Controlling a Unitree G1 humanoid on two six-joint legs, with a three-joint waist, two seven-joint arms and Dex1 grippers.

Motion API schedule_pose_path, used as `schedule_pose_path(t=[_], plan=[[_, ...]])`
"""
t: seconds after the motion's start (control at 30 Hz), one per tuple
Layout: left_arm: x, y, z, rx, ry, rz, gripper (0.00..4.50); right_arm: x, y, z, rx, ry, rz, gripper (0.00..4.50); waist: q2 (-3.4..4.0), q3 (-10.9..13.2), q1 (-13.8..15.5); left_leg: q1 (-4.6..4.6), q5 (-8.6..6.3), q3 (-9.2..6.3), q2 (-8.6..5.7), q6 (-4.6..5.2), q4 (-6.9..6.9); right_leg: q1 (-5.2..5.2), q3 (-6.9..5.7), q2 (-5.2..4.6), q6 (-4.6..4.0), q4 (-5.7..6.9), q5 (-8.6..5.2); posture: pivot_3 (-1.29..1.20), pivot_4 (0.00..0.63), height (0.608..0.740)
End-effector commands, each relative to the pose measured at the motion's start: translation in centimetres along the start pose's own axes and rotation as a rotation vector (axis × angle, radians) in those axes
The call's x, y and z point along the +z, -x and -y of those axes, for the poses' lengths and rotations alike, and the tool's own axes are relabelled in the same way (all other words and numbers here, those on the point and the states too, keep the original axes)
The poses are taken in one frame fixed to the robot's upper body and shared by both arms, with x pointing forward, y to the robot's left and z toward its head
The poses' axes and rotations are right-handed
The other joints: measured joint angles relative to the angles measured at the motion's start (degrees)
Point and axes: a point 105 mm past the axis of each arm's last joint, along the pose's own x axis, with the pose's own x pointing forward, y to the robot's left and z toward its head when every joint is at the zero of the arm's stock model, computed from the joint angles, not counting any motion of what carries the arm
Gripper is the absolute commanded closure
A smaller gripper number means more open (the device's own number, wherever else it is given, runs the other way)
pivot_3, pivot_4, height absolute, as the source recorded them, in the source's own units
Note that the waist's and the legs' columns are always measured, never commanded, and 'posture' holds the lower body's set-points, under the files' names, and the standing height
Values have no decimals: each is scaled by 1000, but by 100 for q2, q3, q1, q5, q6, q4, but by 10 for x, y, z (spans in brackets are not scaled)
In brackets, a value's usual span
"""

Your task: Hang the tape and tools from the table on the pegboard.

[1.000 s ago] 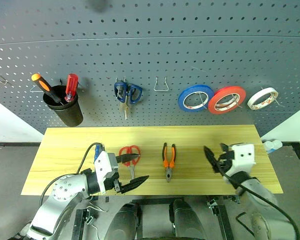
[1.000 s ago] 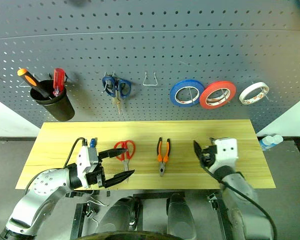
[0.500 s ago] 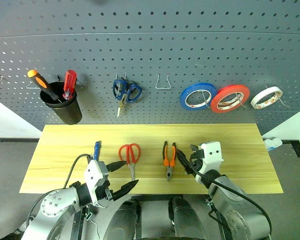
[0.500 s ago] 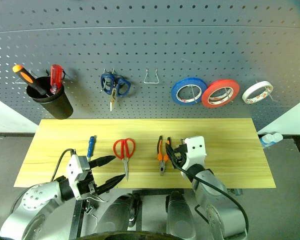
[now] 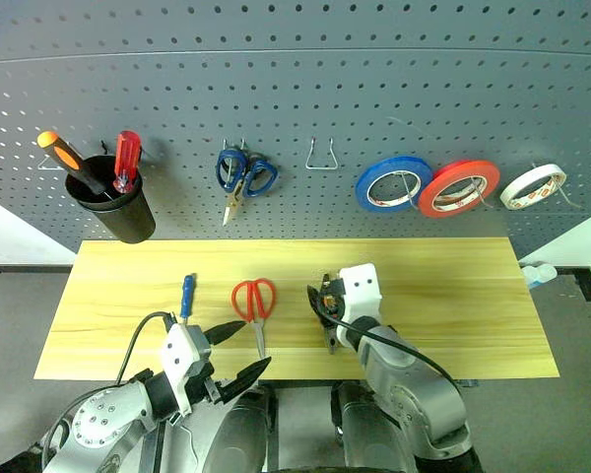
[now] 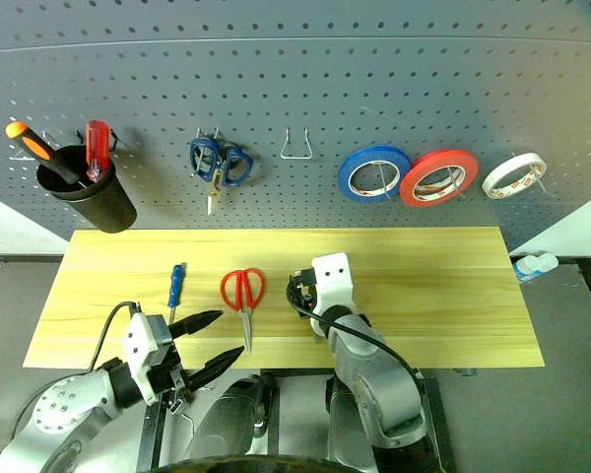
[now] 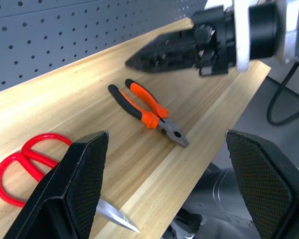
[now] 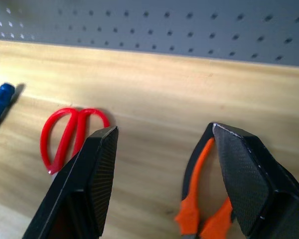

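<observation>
Right gripper (image 5: pixel 320 302) is over the pliers (image 7: pixel 150 112), which lie mid-table, closer to the front edge than to the pegboard (image 5: pixel 295 99) edge. From its wrist camera the fingers stand apart with nothing between them; one finger sits partly in front of the orange handles, the other is off towards the red scissors (image 5: pixel 254 301). So it is not centred on the pliers: they lie towards one side of the gap.

Pliers' long axis runs front to back on the table (image 5: pixel 453 296), nose towards the front edge, handles towards the pegboard. The right gripper points roughly along that axis, so my read is the next move needs only a sideways shift to the right, as the fingers would already close across the handles rather than along them.

Left gripper (image 5: pixel 238 352) hangs wide open and empty off the front edge, near the front-left part; the scissors' blade tip is just in front of it. Right arm is clearly nearer the pliers, left arm nearer the scissors and the blue screwdriver (image 5: pixel 187 295), which lies left of the scissors, also front to back.

White tape (image 5: pixel 532 185) already hangs at the right end of the pegboard. The bare wire hook (image 5: pixel 320 158) is straight behind the pliers.
</observation>
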Motion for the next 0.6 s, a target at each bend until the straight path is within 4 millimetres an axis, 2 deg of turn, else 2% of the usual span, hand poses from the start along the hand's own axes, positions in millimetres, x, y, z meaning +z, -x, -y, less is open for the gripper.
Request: schedule_pose_path(t=[0.03, 0.2, 0.6], plan=[[7, 0, 6, 0, -19, 21, 580, -2, 3, -5, 0, -13, -26, 1343, 1, 21, 0, 0, 0, 0, 0, 0, 0, 0, 0, 0, 0, 0, 0, 27, 307, 723], [6, 0, 8, 2, -13, 22, 580, -15, 3, -5, -10, -9, -119, 1343, 2, 48, -14, -1, 0, 0, 0, 0, -1, -2, 0, 0, -1, 1, 0, 25, 308, 723], [6, 0, 13, 5, -7, 25, 580, -9, -12, -9, -3, -41, -166, 1343, 4, 58, -13, -4, 0, 1, 0, 0, -1, -6, 0, 0, -1, 2, 0, 36, 305, 723]])
